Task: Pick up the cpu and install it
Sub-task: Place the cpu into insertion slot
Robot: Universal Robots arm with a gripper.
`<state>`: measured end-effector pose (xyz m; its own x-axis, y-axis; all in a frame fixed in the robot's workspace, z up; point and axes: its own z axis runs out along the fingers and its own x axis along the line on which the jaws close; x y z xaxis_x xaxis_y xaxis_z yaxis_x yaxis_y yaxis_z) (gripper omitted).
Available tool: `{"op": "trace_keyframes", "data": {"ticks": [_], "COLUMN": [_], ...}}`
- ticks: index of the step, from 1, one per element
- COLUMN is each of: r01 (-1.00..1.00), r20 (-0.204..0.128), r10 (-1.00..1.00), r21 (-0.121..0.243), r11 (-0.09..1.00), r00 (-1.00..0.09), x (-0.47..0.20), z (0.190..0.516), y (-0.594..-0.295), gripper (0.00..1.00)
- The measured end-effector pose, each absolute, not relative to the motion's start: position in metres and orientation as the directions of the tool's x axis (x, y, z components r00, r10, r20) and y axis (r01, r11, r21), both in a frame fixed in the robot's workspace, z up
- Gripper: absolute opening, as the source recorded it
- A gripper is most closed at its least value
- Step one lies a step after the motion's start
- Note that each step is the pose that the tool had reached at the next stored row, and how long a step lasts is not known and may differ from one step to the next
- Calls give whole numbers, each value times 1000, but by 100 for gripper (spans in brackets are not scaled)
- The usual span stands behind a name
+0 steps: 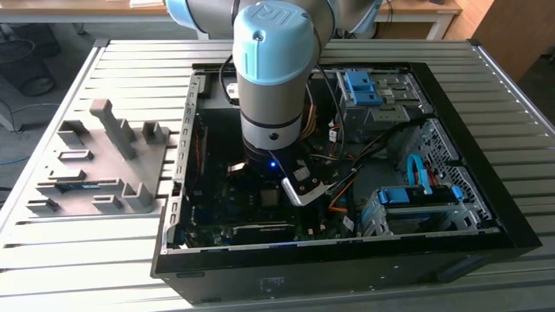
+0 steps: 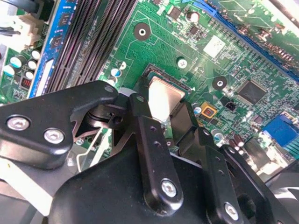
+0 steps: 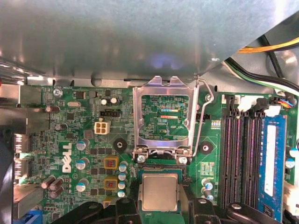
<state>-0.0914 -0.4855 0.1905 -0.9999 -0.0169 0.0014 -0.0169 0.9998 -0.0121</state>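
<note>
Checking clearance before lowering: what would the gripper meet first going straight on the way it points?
The socket right under the cpu held in the jaws of the gripper; the gap between is unclear.

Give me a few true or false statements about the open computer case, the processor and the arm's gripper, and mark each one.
1. The metal retention frame is closed over the socket. False: in the first wrist view it stands flipped open.
2. The gripper is shut on the silver square-topped CPU. True.
3. The grey fixture tray lies on the exterior view's right of the black computer case. False: it lies on the left.
4. The case lies open on a slatted metal table. True.
5. Every memory slot is empty. False: one holds a blue memory module.
</note>
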Motion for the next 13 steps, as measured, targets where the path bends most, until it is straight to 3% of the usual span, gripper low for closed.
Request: {"op": "trace_keyframes", "data": {"ticks": [13], "r01": [-16], "r20": [1], "r10": [-16], "r21": [-12], "r11": [1000], "r00": [-1000], "x": [-90], "z": [190], "y": [-485], "gripper": [44]}}
